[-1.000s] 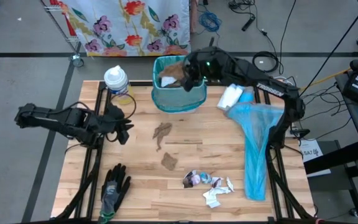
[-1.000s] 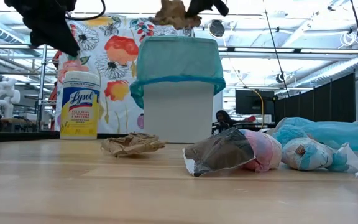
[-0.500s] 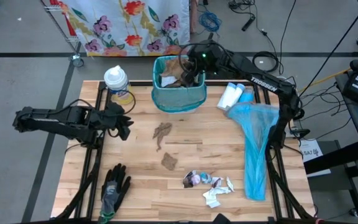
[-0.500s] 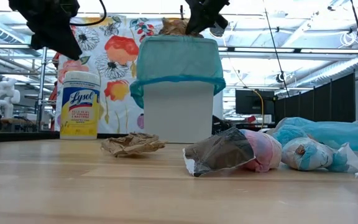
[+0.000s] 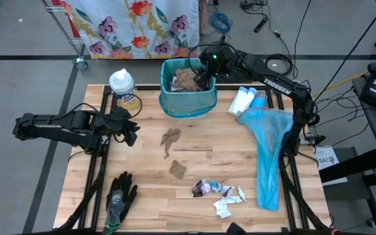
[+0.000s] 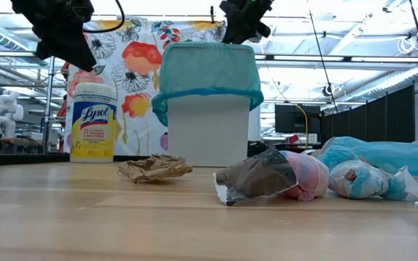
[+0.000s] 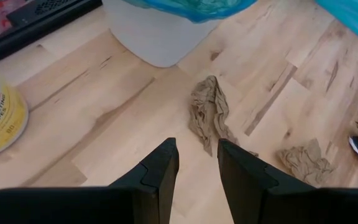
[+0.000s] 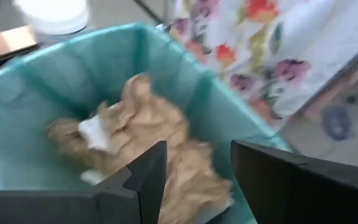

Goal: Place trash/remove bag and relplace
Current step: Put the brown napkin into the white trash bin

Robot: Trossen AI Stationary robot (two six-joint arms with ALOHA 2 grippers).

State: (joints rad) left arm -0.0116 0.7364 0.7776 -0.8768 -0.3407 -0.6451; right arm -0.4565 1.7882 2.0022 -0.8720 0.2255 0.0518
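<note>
Your left gripper (image 5: 130,130) hangs empty with a narrow gap between its fingers; the crumpled brown paper towel (image 5: 170,138) lies just beyond them. It looks light and soft, so pinch its raised folds. Your right gripper (image 5: 205,74) stands open over the bin (image 5: 187,105), dropped paper below.

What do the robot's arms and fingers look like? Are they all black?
Nearly all black. Both arms are dark, chunky jointed tubes with black cables looping alongside. The right arm has small white letters printed on it and a tiny green light near its wrist. Each gripper, like the left gripper, ends in two flat, dark fingers with angled, stepped inner edges. The right gripper has the same kind.
</note>
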